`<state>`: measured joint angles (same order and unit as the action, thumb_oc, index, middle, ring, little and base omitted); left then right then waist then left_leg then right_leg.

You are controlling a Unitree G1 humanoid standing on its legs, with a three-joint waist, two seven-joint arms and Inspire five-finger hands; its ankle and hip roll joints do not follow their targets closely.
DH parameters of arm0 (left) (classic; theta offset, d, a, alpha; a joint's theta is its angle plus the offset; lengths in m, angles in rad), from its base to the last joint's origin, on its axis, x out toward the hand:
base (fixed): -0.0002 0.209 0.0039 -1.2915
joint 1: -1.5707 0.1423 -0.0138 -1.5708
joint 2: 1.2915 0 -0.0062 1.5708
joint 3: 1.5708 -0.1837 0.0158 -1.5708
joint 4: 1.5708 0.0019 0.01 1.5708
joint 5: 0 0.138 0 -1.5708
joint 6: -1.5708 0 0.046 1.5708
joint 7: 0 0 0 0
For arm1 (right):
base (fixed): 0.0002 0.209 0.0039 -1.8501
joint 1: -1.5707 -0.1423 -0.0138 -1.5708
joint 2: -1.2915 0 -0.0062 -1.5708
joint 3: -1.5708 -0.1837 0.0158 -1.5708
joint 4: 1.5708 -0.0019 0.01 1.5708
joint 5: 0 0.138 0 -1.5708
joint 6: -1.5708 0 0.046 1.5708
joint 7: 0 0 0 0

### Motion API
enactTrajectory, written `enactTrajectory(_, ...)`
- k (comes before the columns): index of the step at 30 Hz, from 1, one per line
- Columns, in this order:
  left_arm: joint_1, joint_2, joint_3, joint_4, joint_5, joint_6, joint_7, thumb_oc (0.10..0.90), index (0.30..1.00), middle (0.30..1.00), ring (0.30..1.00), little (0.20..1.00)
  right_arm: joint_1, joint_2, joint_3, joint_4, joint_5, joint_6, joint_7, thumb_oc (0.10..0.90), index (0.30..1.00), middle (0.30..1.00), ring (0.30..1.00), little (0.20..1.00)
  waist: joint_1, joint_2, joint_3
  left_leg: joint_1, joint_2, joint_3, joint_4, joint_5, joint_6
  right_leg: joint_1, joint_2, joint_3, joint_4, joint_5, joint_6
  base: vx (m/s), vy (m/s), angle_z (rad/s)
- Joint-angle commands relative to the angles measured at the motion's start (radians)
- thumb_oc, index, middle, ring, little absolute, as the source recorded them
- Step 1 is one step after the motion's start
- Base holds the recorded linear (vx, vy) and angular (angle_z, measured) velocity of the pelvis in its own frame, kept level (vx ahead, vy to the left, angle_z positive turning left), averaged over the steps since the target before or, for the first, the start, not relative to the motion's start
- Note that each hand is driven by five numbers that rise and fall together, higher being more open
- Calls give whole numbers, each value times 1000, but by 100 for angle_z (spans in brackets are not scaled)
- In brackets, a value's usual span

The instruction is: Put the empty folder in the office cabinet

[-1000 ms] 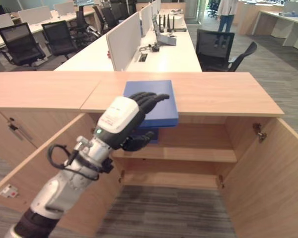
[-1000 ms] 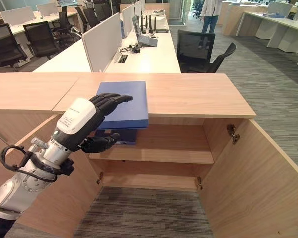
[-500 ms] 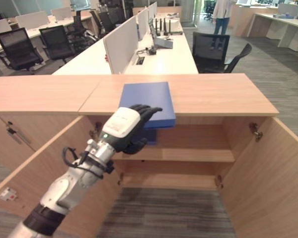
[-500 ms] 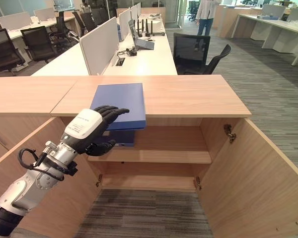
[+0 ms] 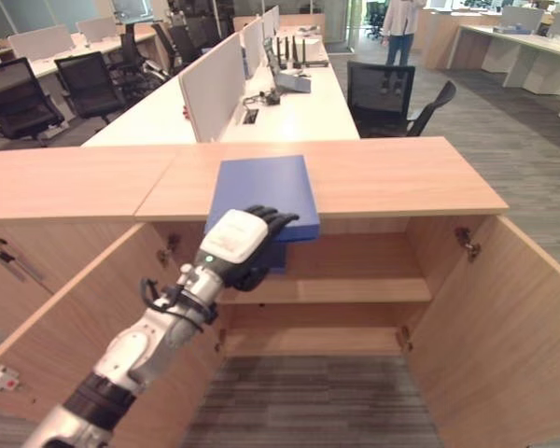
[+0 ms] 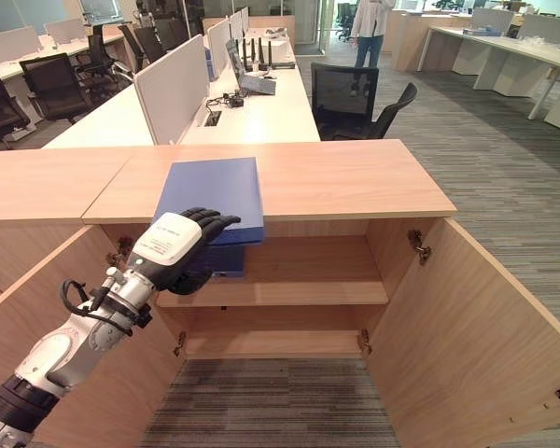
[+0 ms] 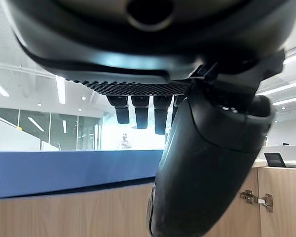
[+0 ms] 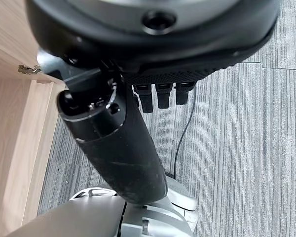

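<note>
The floor (image 6: 504, 168) is grey striped carpet. Far back stand long white desks (image 5: 299, 107) with white divider screens (image 5: 210, 89) and black chairs (image 5: 392, 89). A person (image 6: 366, 28) stands far away.

The near edge of the flat blue folder (image 5: 261, 196), which overhangs the front edge of the light wooden office cabinet (image 5: 411, 177), is partly covered by the dark left hand (image 5: 247, 245). Whether the fingers touch the folder cannot be told. A second blue object (image 6: 220, 259) at the left end of the cabinet's upper shelf is mostly hidden behind this hand. The open wooden cabinet door (image 6: 490, 327) on the right is cut off by the picture's edge.
</note>
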<state>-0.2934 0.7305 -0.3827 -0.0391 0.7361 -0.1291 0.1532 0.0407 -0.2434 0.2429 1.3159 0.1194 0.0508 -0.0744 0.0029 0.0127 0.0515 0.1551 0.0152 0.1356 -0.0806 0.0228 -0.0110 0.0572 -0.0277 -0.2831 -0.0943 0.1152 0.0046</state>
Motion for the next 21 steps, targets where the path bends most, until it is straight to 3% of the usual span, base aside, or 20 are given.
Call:
enactTrajectory(1, -222, -5, 18, 10, 49, 25, 106, 800, 900, 900, 900, 900, -70, -3, 43, 42, -17, -15, -18, 800, 900, 900, 900, 900, -9, -39, -14, 0, -10, -9, -7, -80, -37, 67, -41, 21, 7, -82, 111, 0, 0, 0)
enactTrajectory(21, -296, -19, -43, 168, 153, 85, 162, 800, 900, 900, 900, 900, -70, -6, 43, 54, -19, -19, -32, 800, 900, 900, 900, 900, -19, -39, -21, 6, -11, -3, -7, -84, -34, 68, -39, 31, 7, -83, 112, 1, 0, -1)
